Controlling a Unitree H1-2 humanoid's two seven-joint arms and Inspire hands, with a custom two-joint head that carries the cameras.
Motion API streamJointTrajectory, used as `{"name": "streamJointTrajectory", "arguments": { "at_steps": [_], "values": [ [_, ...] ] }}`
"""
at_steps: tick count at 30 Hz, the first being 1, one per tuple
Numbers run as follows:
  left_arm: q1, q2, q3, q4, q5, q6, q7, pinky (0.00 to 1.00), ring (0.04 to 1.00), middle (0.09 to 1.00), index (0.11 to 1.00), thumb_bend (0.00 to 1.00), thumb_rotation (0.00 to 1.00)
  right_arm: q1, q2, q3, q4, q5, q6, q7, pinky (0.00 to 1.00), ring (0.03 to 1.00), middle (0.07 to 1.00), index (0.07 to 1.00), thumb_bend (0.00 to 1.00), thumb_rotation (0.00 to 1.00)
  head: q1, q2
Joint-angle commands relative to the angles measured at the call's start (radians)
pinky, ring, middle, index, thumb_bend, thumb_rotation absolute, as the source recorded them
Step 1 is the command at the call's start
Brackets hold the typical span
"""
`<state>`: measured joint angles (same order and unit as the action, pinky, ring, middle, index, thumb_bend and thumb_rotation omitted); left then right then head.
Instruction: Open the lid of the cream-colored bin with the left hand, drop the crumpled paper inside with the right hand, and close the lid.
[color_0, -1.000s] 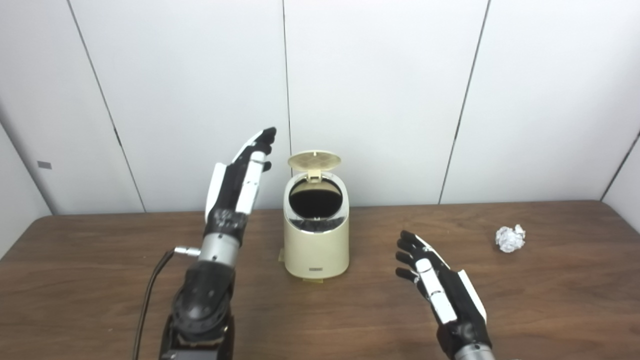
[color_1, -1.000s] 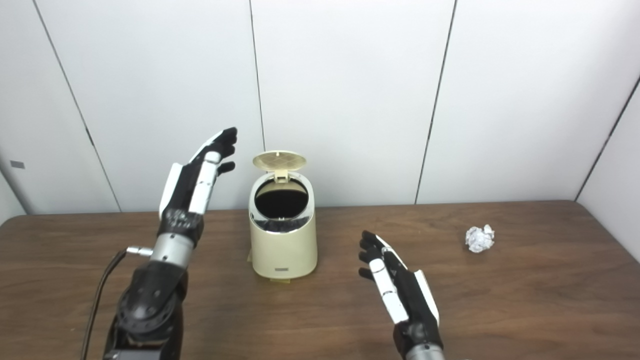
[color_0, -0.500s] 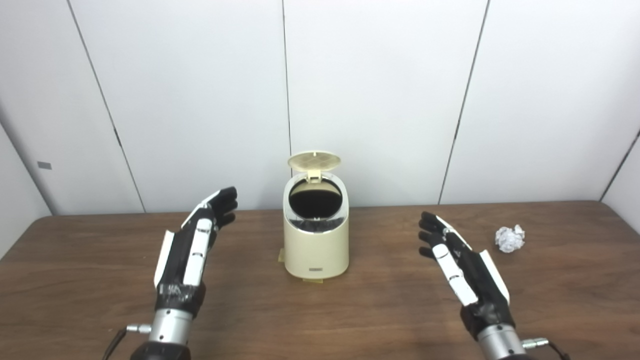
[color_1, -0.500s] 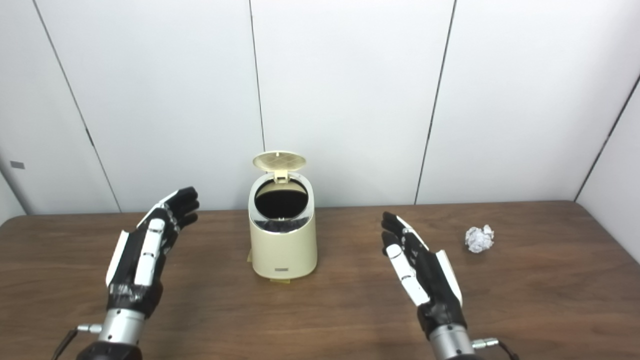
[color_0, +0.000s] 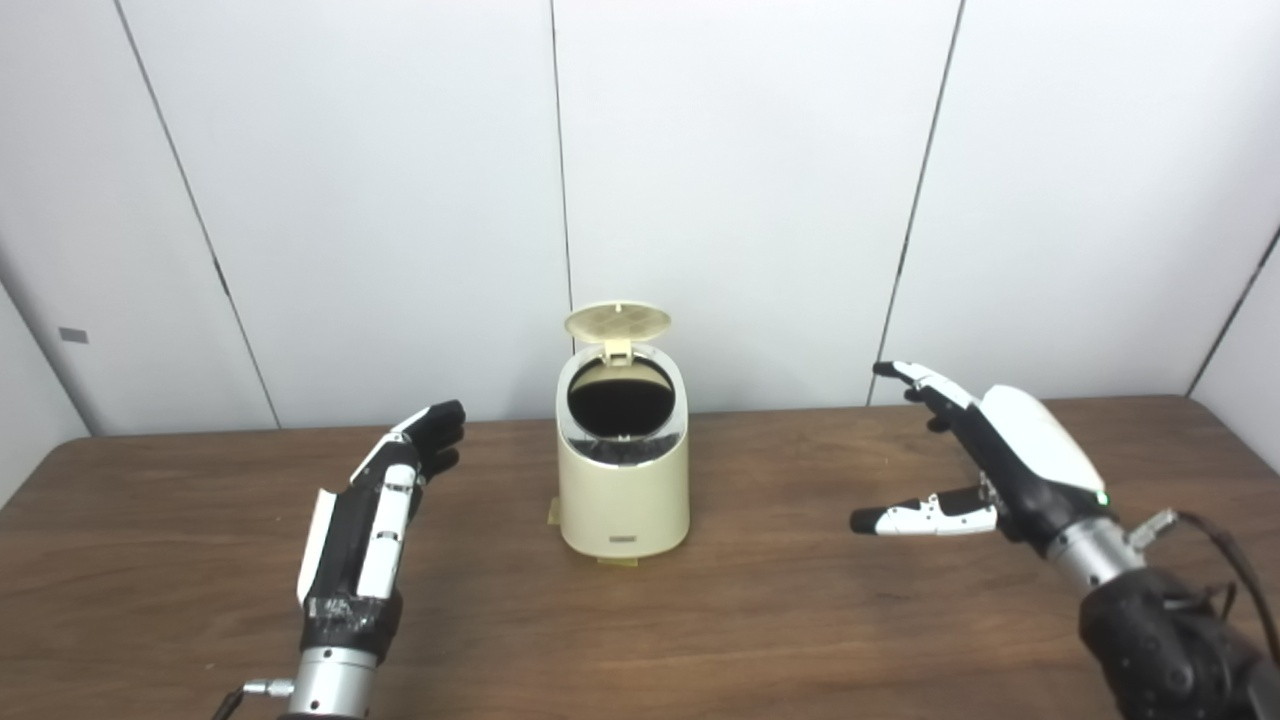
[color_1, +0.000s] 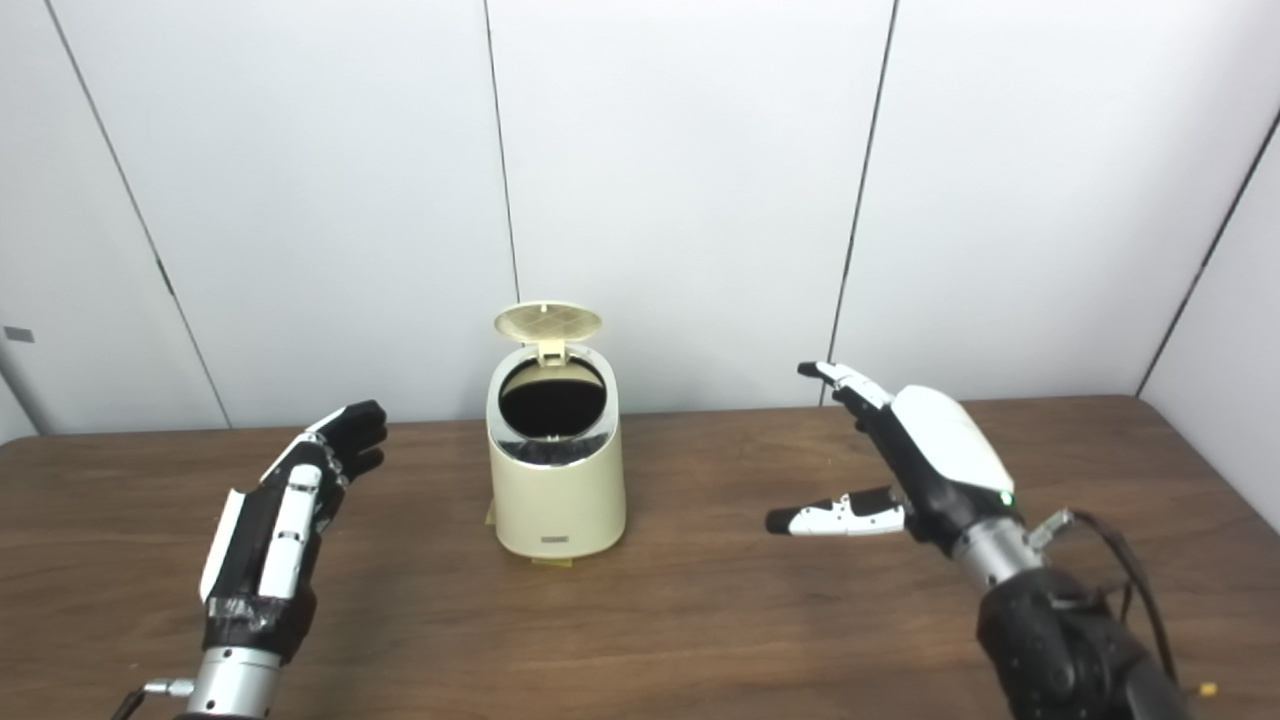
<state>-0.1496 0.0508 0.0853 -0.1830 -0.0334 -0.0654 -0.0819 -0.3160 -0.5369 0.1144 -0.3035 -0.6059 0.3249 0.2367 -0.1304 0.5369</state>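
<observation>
**Lid up, right hand poised over where the paper should be**

Right hand (color_0: 985, 455) hung above the table's (color_0: 800, 620) right side, palm turned down, fingers spread and thumb stuck out toward the bin; it held nothing. That posture read as a reach set up for a top-down grab. The crumpled paper itself did not show in either view; whether it lay hidden beneath the hand could not be told.

Left hand (color_0: 375, 510) hung raised to the left of the bin, fingers straight and together-ish but unclenched, empty, well apart from the bin. Likely parked there to stay clear of the opening.

Cream-colored bin (color_0: 623, 490) stood upright mid-table near the wall. Its lid (color_0: 618, 322) was tipped up on the rear hinge, dark mouth exposed toward the robot, so the opening step looked done. Paper drop and closing remained.
</observation>
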Motion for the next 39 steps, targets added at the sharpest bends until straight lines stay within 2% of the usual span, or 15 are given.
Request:
{"name": "streamJointTrajectory", "arguments": {
  "at_steps": [1,5,10,12,16,21,24,29,32,36,39],
  "values": [
    [-0.023,0.006,0.001,-0.018,-0.007,-0.032,0.012,0.84,0.855,0.835,0.815,0.13,0.83,-0.052,-0.046,-0.02,-0.003,-0.028,0.031,0.033,0.66,0.854,0.93,0.864,1.0,0.36,0.0,0.001],
    [-0.021,0.005,-0.001,-0.021,-0.009,-0.023,0.017,0.84,0.852,0.834,0.817,0.13,0.8,-0.078,-0.083,-0.031,0.046,-0.064,0.043,0.053,0.57,0.784,0.894,0.816,1.0,0.29,-0.004,0.005],
    [-0.023,0.009,-0.001,-0.014,-0.001,-0.03,0.022,0.84,0.855,0.832,0.816,0.14,0.81,-0.101,-0.124,-0.047,0.142,-0.056,0.025,0.065,0.61,0.808,0.897,0.815,1.0,0.27,-0.015,0.003],
    [-0.025,0.013,-0.001,-0.01,0.0,-0.037,0.02,0.82,0.848,0.831,0.818,0.14,0.81,-0.107,-0.133,-0.049,0.172,-0.053,0.014,0.06,0.6,0.795,0.885,0.811,1.0,0.23,-0.025,0.003],
    [-0.025,0.023,0.003,-0.008,-0.007,-0.034,0.017,0.83,0.851,0.833,0.818,0.16,0.81,-0.127,-0.163,-0.034,0.23,-0.058,0.014,0.088,0.62,0.809,0.868,0.81,1.0,0.24,-0.059,0.003],
    [-0.026,0.037,0.012,-0.009,-0.019,-0.025,0.016,0.85,0.856,0.839,0.822,0.16,0.83,-0.138,-0.161,-0.026,0.284,-0.054,0.025,0.091,0.64,0.826,0.851,0.798,1.0,0.23,-0.104,0.001],
    [-0.028,0.047,0.02,-0.009,-0.034,-0.014,0.012,0.86,0.866,0.855,0.834,0.15,0.84,-0.139,-0.155,-0.02,0.305,-0.068,0.041,0.086,0.62,0.803,0.843,0.799,1.0,0.22,-0.131,0.001],
    [-0.034,0.075,0.033,0.006,-0.054,-0.03,0.003,0.84,0.871,0.866,0.844,0.15,0.85,-0.142,-0.135,-0.009,0.322,-0.078,0.054,0.074,0.61,0.787,0.841,0.792,1.0,0.2,-0.225,-0.004],
    [-0.039,0.089,0.041,0.018,-0.074,-0.024,-0.004,0.89,0.893,0.876,0.849,0.17,0.86,-0.148,-0.123,0.0,0.333,-0.088,0.068,0.073,0.6,0.781,0.843,0.791,1.0,0.19,-0.256,-0.008],
    [-0.046,0.097,0.043,0.008,-0.082,0.005,-0.001,0.93,0.908,0.88,0.849,0.15,0.91,-0.158,-0.117,0.018,0.339,-0.109,0.09,0.085,0.62,0.801,0.862,0.797,0.99,0.21,-0.274,-0.011],
    [-0.052,0.101,0.042,0.005,-0.08,0.002,0.0,0.91,0.895,0.874,0.84,0.12,0.9,-0.166,-0.119,0.039,0.344,-0.12,0.101,0.095,0.63,0.813,0.876,0.803,0.97,0.22,-0.287,-0.014]
  ]
}}
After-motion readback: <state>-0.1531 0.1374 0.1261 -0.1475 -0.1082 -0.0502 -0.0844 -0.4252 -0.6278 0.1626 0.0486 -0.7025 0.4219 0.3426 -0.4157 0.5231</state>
